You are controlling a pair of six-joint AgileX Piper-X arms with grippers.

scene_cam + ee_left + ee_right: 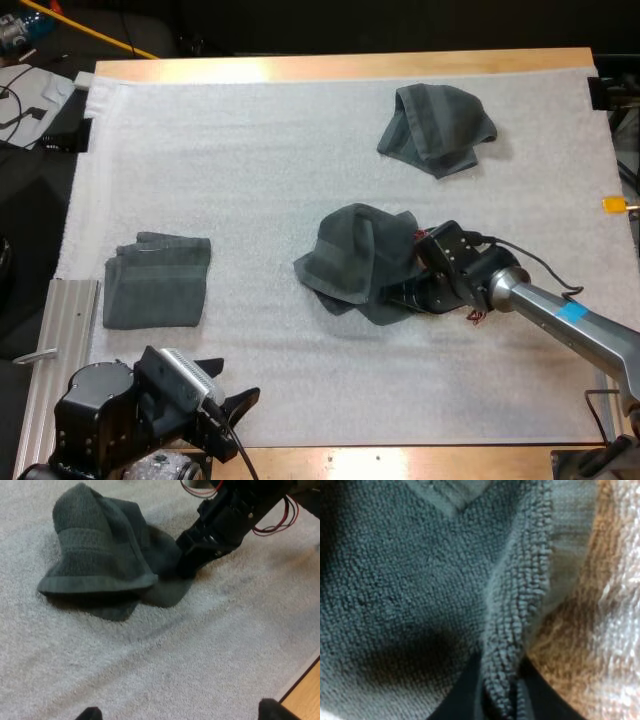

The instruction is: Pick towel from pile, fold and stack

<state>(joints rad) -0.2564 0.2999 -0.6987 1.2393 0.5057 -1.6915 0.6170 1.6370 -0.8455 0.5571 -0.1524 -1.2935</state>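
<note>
Black right fingers (pixel 460 700) pinch a fold of the crumpled towel (pixel 355 255).

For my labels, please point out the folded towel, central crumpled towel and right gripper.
folded towel (pixel 158 282), high view, its middle.
central crumpled towel (pixel 350 255), high view, its middle.
right gripper (pixel 498 672), right wrist view, between fingertips.

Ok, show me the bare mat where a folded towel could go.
Bare mat spans the far left, between the folded towel and the far crumpled towel; also the near strip beyond the left gripper. Crowded where the right gripper clamps the middle crumpled towel.
</note>
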